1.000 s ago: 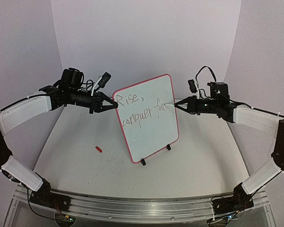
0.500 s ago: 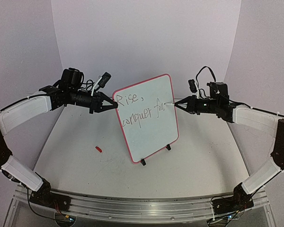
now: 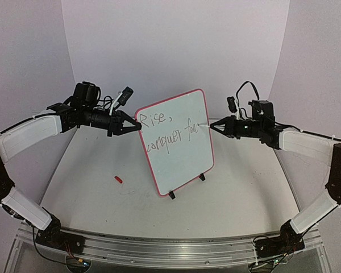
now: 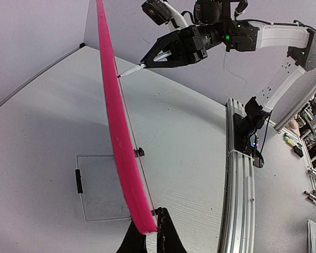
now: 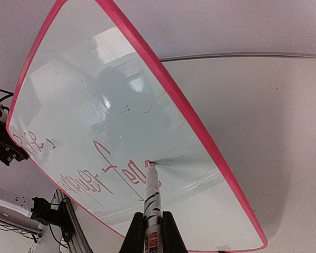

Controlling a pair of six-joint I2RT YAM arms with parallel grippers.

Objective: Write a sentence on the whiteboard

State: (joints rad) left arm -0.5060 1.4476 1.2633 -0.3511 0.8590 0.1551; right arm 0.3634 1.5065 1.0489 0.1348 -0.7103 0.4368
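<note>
**A:** What do we see, left to right?
**B:** Our left fingers (image 4: 167,237) clamp the rim of the whiteboard (image 3: 179,159), which stands mid-table (image 3: 244,187). Our right fingers (image 5: 171,238) pinch the marker (image 5: 151,200), its tip on the sentence (image 3: 170,135).
**A:** Which step?
**B:** Mid-word, we judge. Next we need light strokes, with little board left toward the right rim.

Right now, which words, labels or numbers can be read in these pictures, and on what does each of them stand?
"Rise," is handwritten as the upper line on the whiteboard.
"conquer fe" is the lower line of the sentence on the same board; the letter after it may be an "a", but I cannot tell.
The print on the barrel of the marker is too blurred to read.
No other text is legible.
</note>
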